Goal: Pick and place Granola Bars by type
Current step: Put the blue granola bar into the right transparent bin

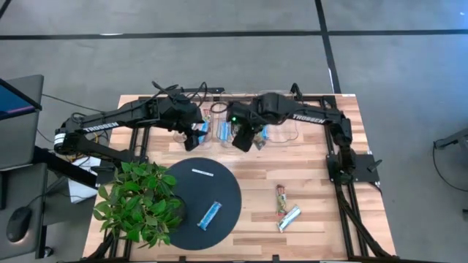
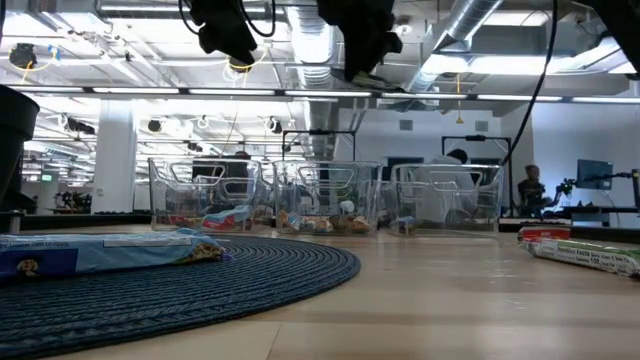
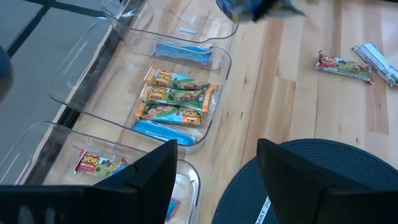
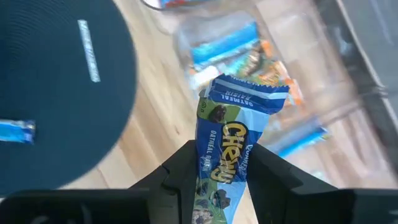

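Right wrist view: right gripper (image 4: 217,163) clamps a blue-green bar (image 4: 231,149) above the bins (image 3: 214,62), for sorting; left gripper (image 3: 214,171) gapes empty beside them.

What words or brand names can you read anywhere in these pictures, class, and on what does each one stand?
"Chewy": on the bar held in the right gripper.
"OATMEAL RAISIN": on that same wrapper; the last letters are unclear.
"TROSSEN": on the right arm and on the left arm.
"CHEWY": on the orange-ended bars in the middle bin, barely legible.
Print on other wrappers: too blurred.
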Controlling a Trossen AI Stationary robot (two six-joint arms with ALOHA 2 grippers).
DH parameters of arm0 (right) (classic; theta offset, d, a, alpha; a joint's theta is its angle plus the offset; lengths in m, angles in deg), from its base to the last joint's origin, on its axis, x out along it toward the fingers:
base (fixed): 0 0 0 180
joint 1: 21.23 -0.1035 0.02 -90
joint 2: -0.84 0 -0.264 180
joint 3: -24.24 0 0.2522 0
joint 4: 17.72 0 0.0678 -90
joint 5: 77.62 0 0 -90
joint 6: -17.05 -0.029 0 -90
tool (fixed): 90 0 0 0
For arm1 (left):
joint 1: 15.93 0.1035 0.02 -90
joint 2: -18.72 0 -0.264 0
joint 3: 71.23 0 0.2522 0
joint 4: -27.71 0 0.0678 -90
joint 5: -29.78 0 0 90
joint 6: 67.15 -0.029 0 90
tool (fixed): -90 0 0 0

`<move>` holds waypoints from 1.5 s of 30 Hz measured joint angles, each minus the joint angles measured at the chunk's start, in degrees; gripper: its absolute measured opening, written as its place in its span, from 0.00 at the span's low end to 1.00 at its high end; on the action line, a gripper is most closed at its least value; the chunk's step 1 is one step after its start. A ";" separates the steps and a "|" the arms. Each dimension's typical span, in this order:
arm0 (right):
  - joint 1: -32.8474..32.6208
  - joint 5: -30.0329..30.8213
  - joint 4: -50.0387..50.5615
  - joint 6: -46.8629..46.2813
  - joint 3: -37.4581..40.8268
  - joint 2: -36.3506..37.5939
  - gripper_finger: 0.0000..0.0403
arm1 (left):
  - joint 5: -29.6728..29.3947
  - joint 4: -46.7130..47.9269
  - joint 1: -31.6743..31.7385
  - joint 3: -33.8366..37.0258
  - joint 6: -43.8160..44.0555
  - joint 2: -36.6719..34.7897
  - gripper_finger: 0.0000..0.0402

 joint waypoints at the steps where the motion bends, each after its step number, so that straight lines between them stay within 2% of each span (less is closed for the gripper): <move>1: 0.67 0.48 0.96 0.38 -0.19 0.03 0.27 | -0.18 0.00 0.00 0.00 0.32 0.00 0.54; 7: 5.43 4.40 5.31 2.72 -0.30 1.17 0.27 | -0.46 0.00 0.01 0.00 1.20 0.00 0.54; 14: 13.16 4.54 5.18 5.30 -0.28 3.32 0.27 | -1.28 0.00 0.00 0.00 2.57 0.00 0.54; 19: 19.71 2.01 7.00 1.52 0.43 3.29 0.27 | -2.03 0.00 0.02 0.00 3.58 0.00 0.54; 24: 24.63 -2.59 4.03 -1.85 5.59 3.19 0.27 | -2.03 0.00 0.01 0.00 4.18 0.00 0.54; 30: 26.48 -4.14 1.05 -1.49 14.32 3.12 0.27 | -2.91 0.00 0.00 0.00 5.17 0.00 0.54; 34: 27.59 -7.51 -0.91 -1.07 18.22 3.10 0.27 | -3.13 -0.02 0.01 0.00 5.65 0.00 0.54; 37: 28.28 -9.22 -1.55 -1.03 19.96 3.10 0.27 | -3.33 -0.02 0.01 0.00 5.85 0.00 0.54; 45: 28.53 -9.32 -1.87 -1.49 21.76 3.10 0.30 | -3.35 -0.33 0.00 0.00 6.46 0.00 0.54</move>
